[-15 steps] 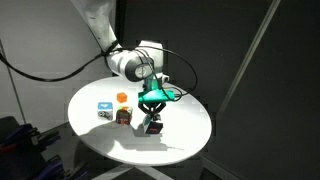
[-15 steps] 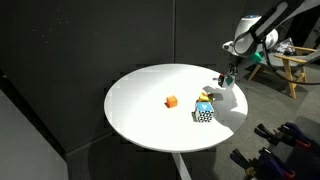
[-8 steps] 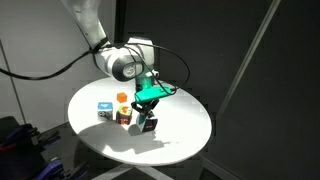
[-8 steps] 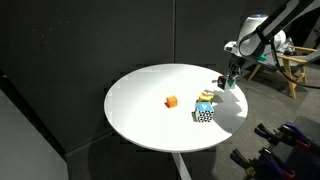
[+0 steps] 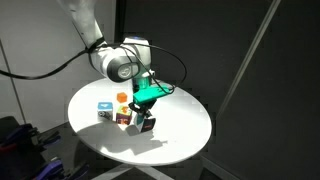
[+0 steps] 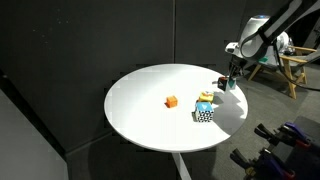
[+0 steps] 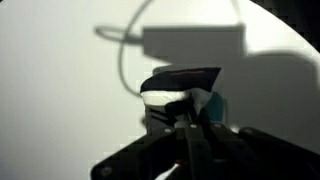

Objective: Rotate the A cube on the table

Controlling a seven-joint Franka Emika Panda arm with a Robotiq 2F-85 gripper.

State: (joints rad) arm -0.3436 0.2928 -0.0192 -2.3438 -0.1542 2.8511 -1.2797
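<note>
The table [image 5: 185, 125] — round, white, brightly lit — is standing before a black backdrop [image 6: 60, 50]. The A cube [image 5: 148, 124] is off the table, and the gripper [image 5: 148, 115] is hanging over the table with it; the claw is pinching it.

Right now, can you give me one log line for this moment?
gripper holding A cube over table near the edge | grip: closed | dark red cube beside
</note>
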